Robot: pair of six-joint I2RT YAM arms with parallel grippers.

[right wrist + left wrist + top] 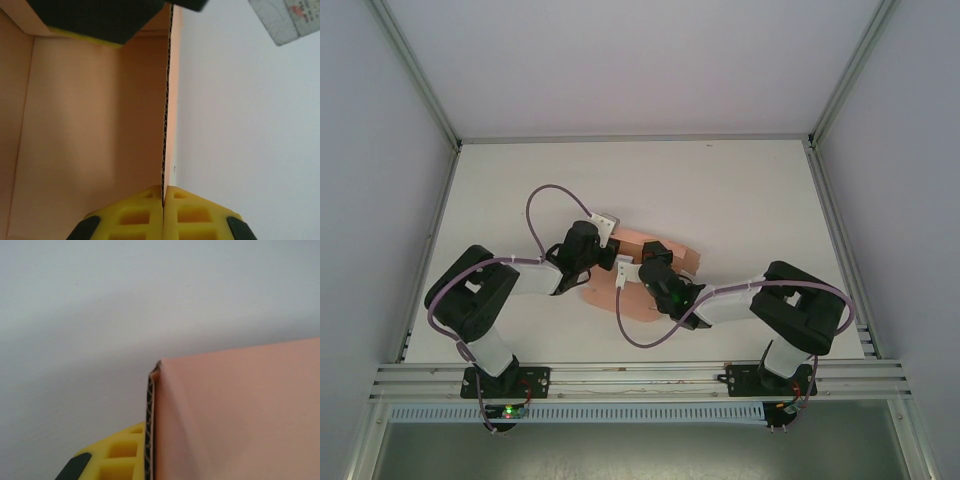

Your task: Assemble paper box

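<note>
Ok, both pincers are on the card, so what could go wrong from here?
1. The right pincer is shut on just the thin edge of one wall of the paper box; a hard pull might crease or tear it there.
2. The left pincer grips the box close by, and from above the two look almost touching, so they may bump or strain the card between them.
</note>
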